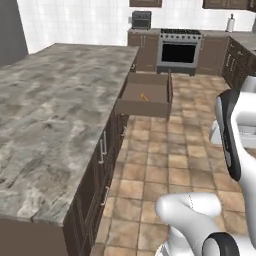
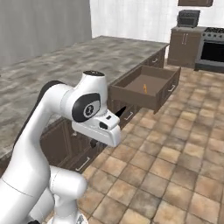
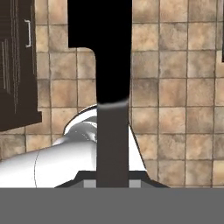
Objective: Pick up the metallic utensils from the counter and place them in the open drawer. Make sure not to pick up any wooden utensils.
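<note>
Counter [image 1: 55,110] comes first for size: grey-brown marbled stone with a thick edge, running along the left over dark brown cabinets [image 1: 97,170], its visible top bare in both base views. Tan floor tiles [image 1: 170,165] spread beside it toward a steel stove [image 1: 179,50] at the far wall.

Partway along the cabinet run the open drawer [image 1: 145,107] juts out over the tiles, shallow and dark brown with a flat front panel. On its floor lies the thin orange fork [image 1: 144,97], seen in the right base view [image 2: 144,88] as a small orange sliver near the middle.

In the right base view the white arm folds over beside the cabinets, short of the drawer, and the gripper [image 2: 97,139] sits low under the hand with a black tip sticking up behind it. In the hand view the black knife [image 3: 111,65] runs straight up from between the finger tips over the tiled floor, broad part farthest from the hand; the jaws are pinched nearly together on its handle.
</note>
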### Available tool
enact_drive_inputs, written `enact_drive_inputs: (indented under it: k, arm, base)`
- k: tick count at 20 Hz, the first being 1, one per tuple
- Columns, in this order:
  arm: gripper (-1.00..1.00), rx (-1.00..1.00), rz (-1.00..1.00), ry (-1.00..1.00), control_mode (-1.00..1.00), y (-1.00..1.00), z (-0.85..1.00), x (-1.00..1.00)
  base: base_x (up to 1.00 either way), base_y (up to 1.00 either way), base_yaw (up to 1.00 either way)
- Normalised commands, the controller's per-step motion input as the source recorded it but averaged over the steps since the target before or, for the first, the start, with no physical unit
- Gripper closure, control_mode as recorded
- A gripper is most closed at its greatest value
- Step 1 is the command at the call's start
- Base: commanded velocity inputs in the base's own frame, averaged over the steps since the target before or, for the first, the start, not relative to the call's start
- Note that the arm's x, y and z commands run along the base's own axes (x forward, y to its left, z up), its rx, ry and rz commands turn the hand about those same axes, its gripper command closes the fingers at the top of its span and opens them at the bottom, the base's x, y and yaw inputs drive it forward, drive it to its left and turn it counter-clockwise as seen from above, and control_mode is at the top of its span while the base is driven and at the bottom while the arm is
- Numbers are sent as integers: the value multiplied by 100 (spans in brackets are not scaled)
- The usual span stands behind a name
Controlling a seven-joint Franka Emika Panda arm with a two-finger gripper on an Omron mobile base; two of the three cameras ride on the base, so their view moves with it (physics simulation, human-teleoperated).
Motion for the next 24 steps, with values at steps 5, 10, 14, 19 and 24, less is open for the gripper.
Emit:
enact_drive_inputs:
  k: [5, 10, 14, 19, 24]
  arm:
    - [100, 0, 0, 0, 100, 0, 0, 0]
    - [100, 0, 0, 0, 100, 0, 0, 0]
    - [100, 0, 0, 0, 100, 0, 0, 0]
    - [100, 0, 0, 0, 100, 0, 0, 0]
    - [100, 0, 0, 0, 100, 0, 0, 0]
  base:
    - [100, -43, 36]
    - [100, -61, -2]
    - [100, -19, -12]
    - [100, 0, -2]
    - [100, 0, 4]
